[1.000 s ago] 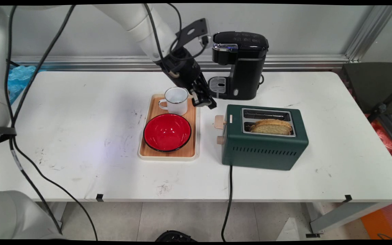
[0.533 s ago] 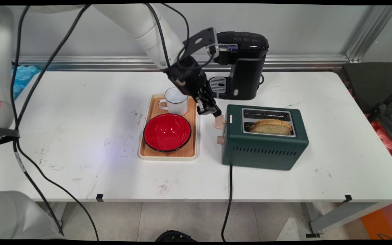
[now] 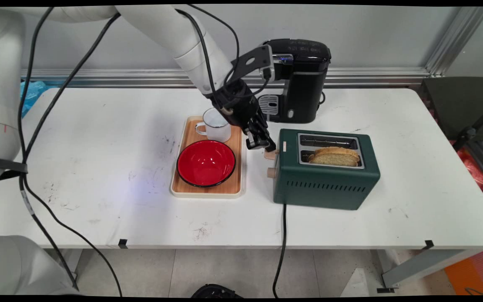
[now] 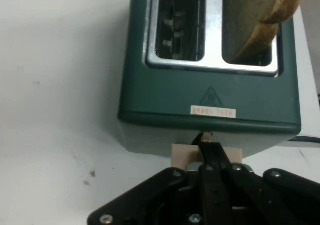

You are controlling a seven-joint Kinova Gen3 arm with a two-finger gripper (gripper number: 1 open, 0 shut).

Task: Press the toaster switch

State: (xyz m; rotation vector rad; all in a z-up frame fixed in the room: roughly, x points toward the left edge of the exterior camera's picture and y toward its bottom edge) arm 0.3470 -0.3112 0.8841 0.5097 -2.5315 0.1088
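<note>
The main view looked down from above the bench's (image 3: 99,126) near side toward the wall. The hand view sat close over the toaster (image 4: 210,100), which both views shared.

end effector (image 3: 262,145) on toaster (image 3: 326,174) lever (image 3: 270,154) | bread (image 3: 334,156) in near slot

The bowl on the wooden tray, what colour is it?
Red, with a black rim; the main view shows it best.

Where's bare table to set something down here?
Widest bare table lies left of the wooden tray; also right of the green toaster and along the near edge. Crowded: between tray and toaster, where the gripper sits on the toaster's lever, before the coffee maker.
</note>
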